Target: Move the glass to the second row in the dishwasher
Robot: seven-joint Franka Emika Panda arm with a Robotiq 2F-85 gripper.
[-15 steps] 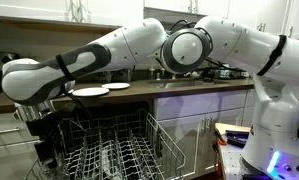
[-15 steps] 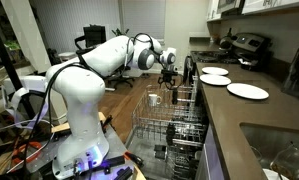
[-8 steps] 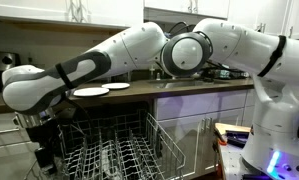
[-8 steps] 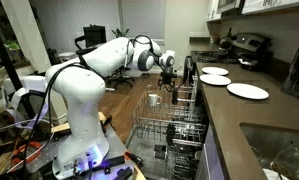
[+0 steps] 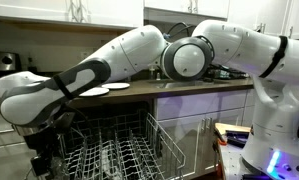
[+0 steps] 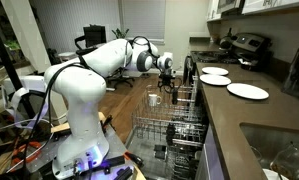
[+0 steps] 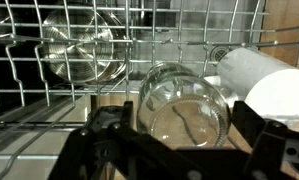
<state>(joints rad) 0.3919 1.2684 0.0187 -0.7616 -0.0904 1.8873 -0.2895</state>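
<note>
A small clear colourless drinking glass (image 7: pixel 179 105) sits mid-frame, its base facing us, against the silver-grey wire dishwasher rack (image 7: pixel 189 30). The black gripper (image 7: pixel 182 125) jaws are spread around it.

Clear glass (image 7: pixel 184 108) upside down in dishwasher (image 6: pixel 154 125)
</note>
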